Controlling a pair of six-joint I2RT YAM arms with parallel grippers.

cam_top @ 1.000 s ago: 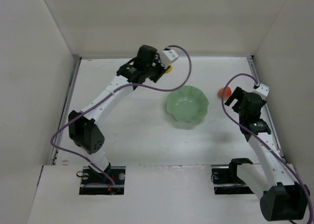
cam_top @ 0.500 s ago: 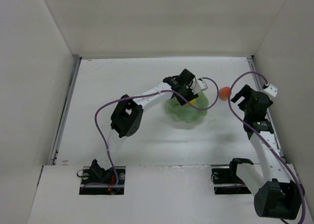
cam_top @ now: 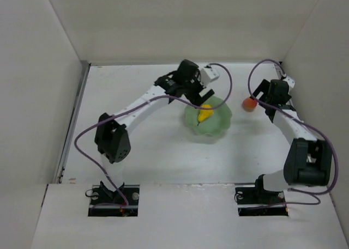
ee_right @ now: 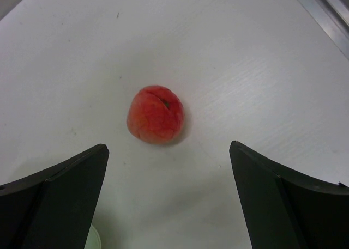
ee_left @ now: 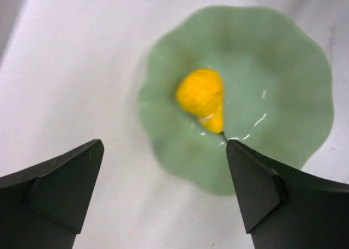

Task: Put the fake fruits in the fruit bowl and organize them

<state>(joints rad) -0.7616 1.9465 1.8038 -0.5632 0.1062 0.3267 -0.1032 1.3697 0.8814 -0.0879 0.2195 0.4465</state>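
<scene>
The yellow pear [cam_top: 205, 114] lies free in the middle of the pale green fruit bowl [cam_top: 222, 125]. My left gripper [cam_top: 200, 95] hangs open just above the bowl's far-left rim. In the left wrist view the pear [ee_left: 202, 96] rests inside the bowl [ee_left: 305, 69], ahead of the wide-apart left gripper [ee_left: 163, 145], which holds nothing. The red-orange peach [cam_top: 250, 103] sits on the table to the right of the bowl. My right gripper [cam_top: 260, 99] is open beside it. In the right wrist view the peach [ee_right: 156, 114] lies just beyond the right gripper [ee_right: 168, 148], untouched.
White walls enclose the table on three sides. Metal rails run along its left edge [cam_top: 76, 118] and right edge [cam_top: 300, 129]. Purple cables loop over both arms. A sliver of the bowl's rim [ee_right: 92, 241] shows at the bottom of the right wrist view.
The left gripper opened and let go of the yellow pear, which now lies in the bowl, then drew back a little. The right gripper moved closer to the peach.
</scene>
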